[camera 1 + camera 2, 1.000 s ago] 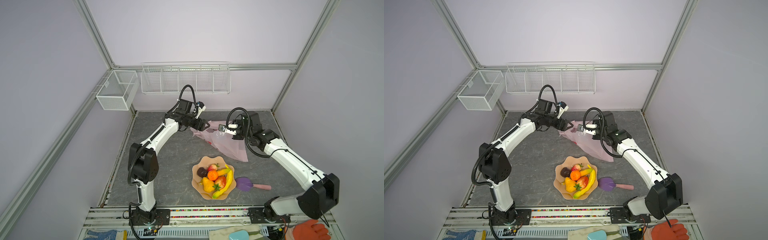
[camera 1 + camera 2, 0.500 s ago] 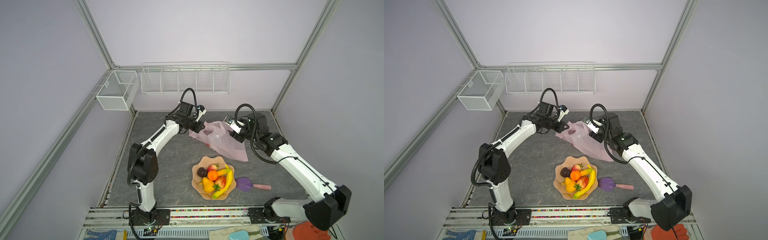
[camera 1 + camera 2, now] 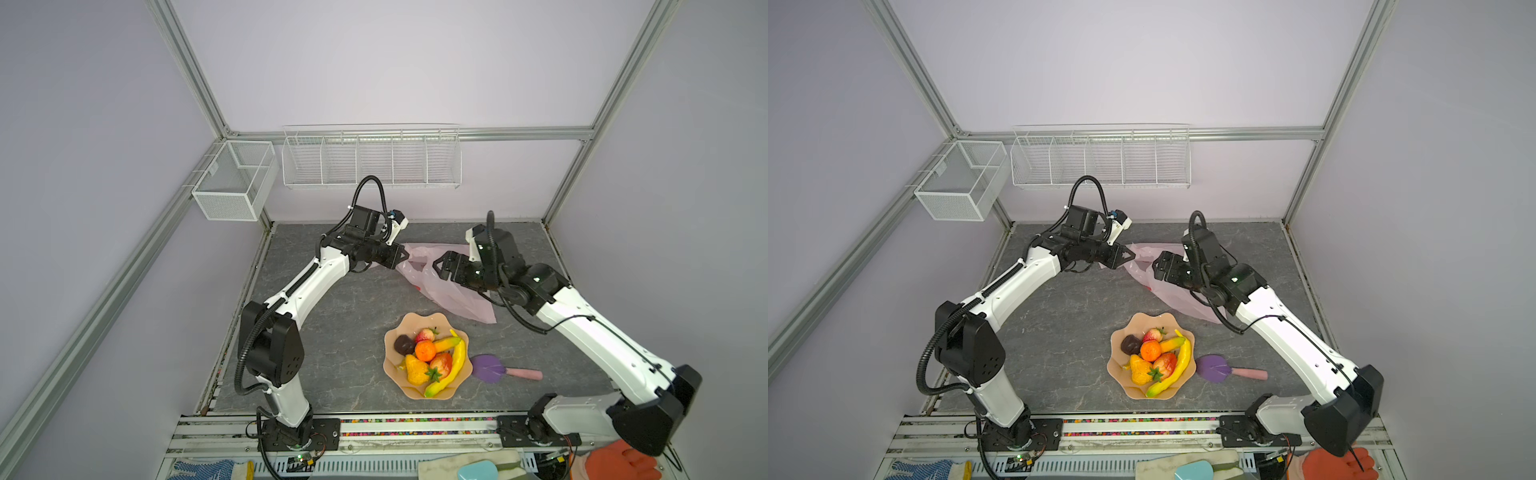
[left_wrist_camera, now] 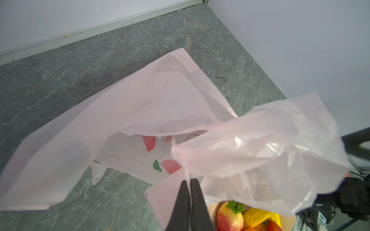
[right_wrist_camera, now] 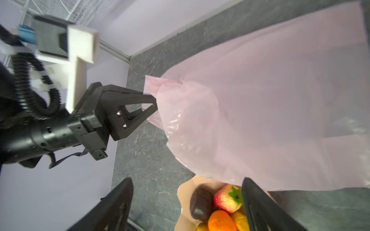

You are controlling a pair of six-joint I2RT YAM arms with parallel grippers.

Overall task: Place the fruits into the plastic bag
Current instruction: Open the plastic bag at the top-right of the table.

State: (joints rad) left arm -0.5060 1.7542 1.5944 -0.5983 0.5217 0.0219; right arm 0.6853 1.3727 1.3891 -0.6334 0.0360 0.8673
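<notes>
The bag [image 3: 465, 305] hangs from the left claw [image 4: 189, 181], which is pinched tight on its edge. The right claw [image 5: 186, 180] is wide apart over the bag, holding nothing. The bowl [image 3: 395, 376] sits back from both claws, with the fruits [image 3: 428, 357] inside.

Open table [image 3: 332, 332] on the left arm's side of the bowl [image 3: 392, 368] is the widest lane I have. The bag [image 3: 457, 295] fills the back middle, one edge lifted in the pinched left gripper [image 3: 400, 254], with the right gripper [image 3: 437, 266], fingers spread and empty, just beside it. Only a narrow gap separates bag and bowl. The paddle [image 3: 490, 368] lies just beside the bowl under the right arm.
</notes>
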